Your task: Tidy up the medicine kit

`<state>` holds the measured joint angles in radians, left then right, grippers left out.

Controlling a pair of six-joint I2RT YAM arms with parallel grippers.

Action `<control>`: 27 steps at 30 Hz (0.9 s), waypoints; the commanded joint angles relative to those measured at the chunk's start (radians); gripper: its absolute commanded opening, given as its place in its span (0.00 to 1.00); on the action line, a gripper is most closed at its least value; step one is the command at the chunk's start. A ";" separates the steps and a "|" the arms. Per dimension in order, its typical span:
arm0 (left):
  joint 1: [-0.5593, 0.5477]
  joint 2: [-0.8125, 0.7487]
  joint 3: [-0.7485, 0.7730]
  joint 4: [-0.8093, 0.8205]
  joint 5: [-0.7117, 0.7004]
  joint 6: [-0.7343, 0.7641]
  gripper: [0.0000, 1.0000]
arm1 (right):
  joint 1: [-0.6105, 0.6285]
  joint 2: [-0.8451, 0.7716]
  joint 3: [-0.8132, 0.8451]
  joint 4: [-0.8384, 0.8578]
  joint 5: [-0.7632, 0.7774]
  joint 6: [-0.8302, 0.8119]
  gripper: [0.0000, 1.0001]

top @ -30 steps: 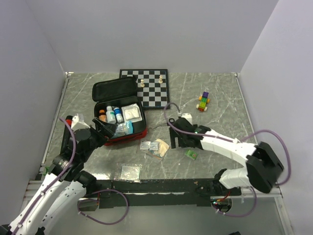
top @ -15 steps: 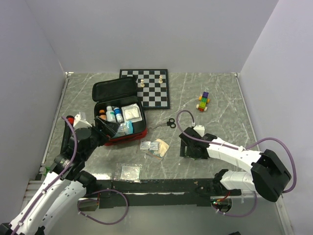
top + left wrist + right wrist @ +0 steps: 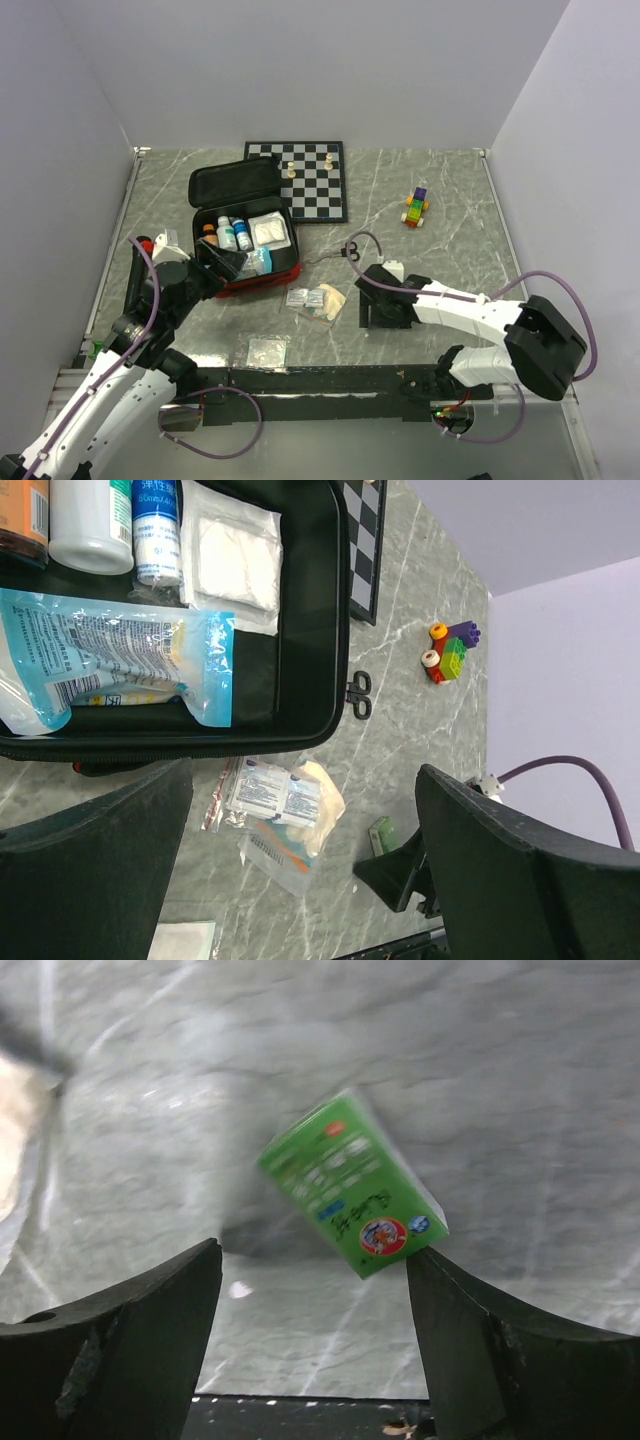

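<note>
the soft red zippered medicine kit [image 3: 235,183] lies open on the left-middle of the grey marbled bench [image 3: 450,190]. its lid is folded back toward the far wall, which leaves the black-lined tray free for loading. small bottles [image 3: 100,520], a white gauze pad [image 3: 232,560] and a blue printed pouch [image 3: 110,665] sit inside.

the left gripper [image 3: 222,262] hangs at the kit's near edge, jaws wide and empty, probably parked there to receive or steady things. the right gripper [image 3: 315,1260] is low over a small green cardboard box [image 3: 350,1180], well apart from the kit. its jaws stand apart on either side of the box, which looks like the set-up for a pick.

from above, the right gripper hides that box. the right wrist view shows it tilted between the jaws with a clear gap on one side; whether the other jaw touches it i cannot tell. the left wrist view adds the kit's contents up close, and the loose white sachets [image 3: 275,795] and small black scissors [image 3: 358,695] lying just beyond the kit's edge.
</note>
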<state>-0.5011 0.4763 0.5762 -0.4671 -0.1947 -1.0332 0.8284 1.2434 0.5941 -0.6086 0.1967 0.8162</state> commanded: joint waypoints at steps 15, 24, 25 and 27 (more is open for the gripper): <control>-0.004 -0.008 -0.032 0.039 0.035 -0.008 0.96 | 0.003 -0.007 0.151 -0.111 0.078 -0.037 0.83; -0.004 -0.011 -0.021 0.024 0.026 -0.001 0.96 | -0.029 0.126 0.171 -0.051 0.060 -0.052 0.80; -0.004 -0.015 -0.019 0.019 0.024 -0.002 0.96 | -0.029 0.136 0.164 -0.045 0.053 -0.049 0.80; -0.004 -0.018 -0.022 0.016 0.021 -0.002 0.96 | -0.031 0.142 0.147 -0.031 0.046 -0.042 0.77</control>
<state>-0.5011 0.4728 0.5442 -0.4606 -0.1799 -1.0363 0.8043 1.3754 0.7334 -0.6674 0.2443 0.7685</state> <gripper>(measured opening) 0.966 0.791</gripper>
